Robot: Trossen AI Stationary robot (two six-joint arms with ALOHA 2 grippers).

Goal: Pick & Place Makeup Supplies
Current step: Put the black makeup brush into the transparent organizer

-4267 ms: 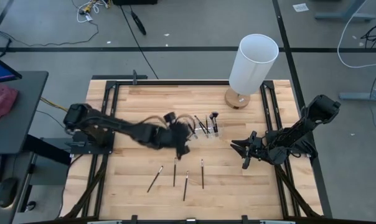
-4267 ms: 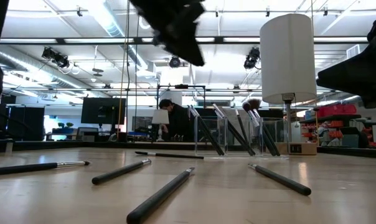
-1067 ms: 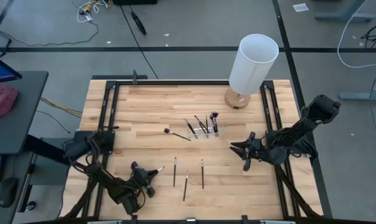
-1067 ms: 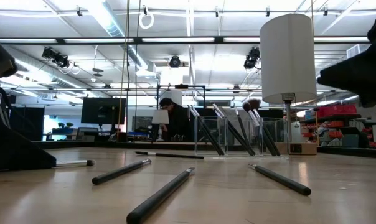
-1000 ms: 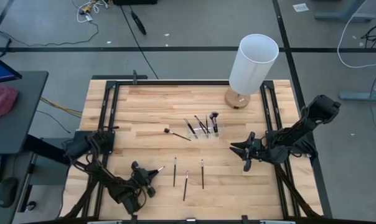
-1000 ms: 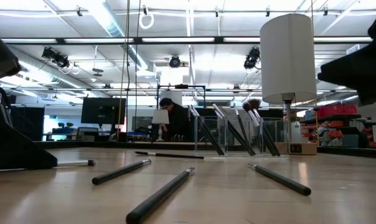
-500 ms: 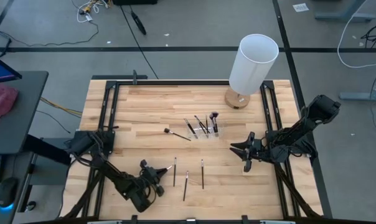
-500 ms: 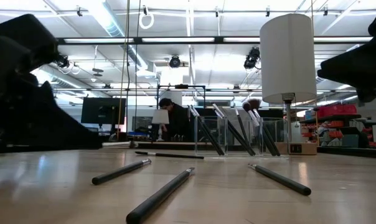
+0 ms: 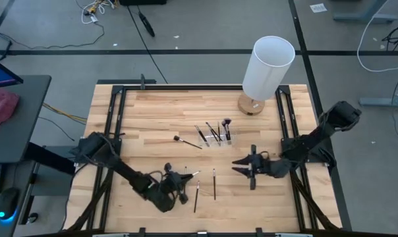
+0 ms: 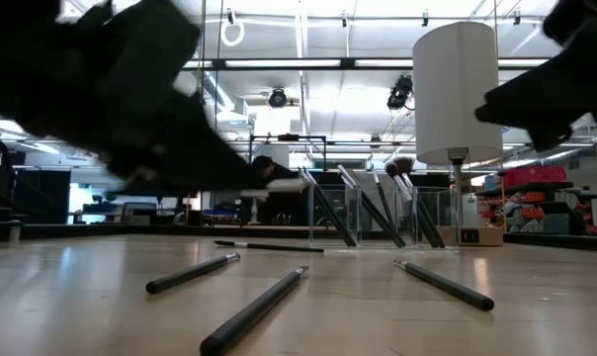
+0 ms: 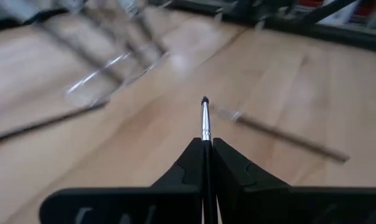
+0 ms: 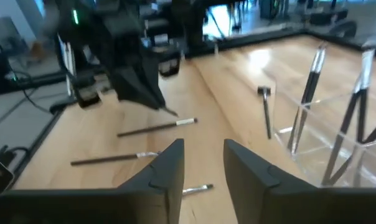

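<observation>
My left gripper (image 9: 184, 178) hovers over the near middle of the table, shut on a thin dark makeup brush (image 11: 205, 121) whose pale tip (image 10: 284, 184) sticks out ahead of it. Three more brushes lie flat on the wood close by (image 9: 196, 196) (image 9: 213, 183) (image 10: 193, 273). Another brush (image 9: 188, 141) lies left of the clear holder (image 9: 215, 137), in which several brushes lean. My right gripper (image 9: 242, 173) hangs open right of the loose brushes, with nothing between its fingers (image 12: 169, 168). My left gripper pinches the brush's handle (image 11: 205, 149) between its two fingers, which lie along it. The silver ferrule and bristle tip (image 11: 204, 102) jut out past the fingertips. The brush is held nearly level, lifted clear of the table, its tip pointing toward the table's right.
A tall white cylinder lamp (image 9: 268, 66) stands on a round wooden base at the far right. Black rails (image 9: 113, 118) run along the table's left and right sides. Bare wood lies across the far left (image 9: 146, 112).
My left gripper has gone up and toward the table's right from the near-left area, carrying the brush clear of the wood, and has turned its wrist. My right gripper has moved toward the table's left, closer to the loose brushes.
</observation>
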